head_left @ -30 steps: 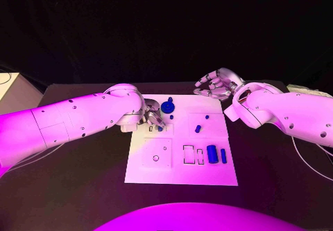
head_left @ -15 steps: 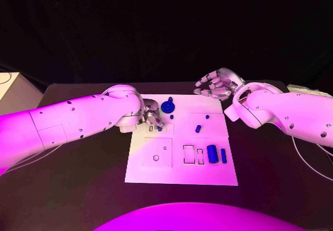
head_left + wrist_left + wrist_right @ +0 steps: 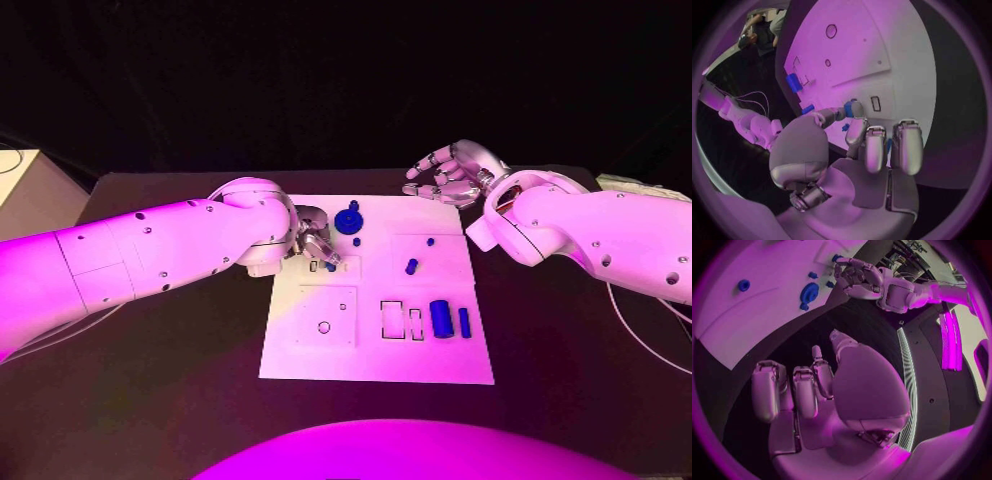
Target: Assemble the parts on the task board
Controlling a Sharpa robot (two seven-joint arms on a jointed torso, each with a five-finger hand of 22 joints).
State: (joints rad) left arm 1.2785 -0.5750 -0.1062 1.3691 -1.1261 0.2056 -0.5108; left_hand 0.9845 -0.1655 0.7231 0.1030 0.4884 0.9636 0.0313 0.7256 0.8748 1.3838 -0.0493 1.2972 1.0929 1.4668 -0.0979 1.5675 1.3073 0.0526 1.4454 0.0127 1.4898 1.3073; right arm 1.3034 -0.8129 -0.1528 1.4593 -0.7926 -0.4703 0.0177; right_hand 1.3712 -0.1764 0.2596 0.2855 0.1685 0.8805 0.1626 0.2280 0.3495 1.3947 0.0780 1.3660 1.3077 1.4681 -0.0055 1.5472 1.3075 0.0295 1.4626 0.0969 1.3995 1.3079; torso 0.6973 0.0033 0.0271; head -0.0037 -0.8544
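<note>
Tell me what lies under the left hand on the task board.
Under the left hand, a small blue part shows at its fingertips beside a small outlined slot on the task board. The board beneath the palm is covered.

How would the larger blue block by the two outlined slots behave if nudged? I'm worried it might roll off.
The larger blue block looks like a cylinder lying on its side on the task board, so it could roll. It seems small and rigid, likely light. The thin piece beside it could get bumped.
</note>
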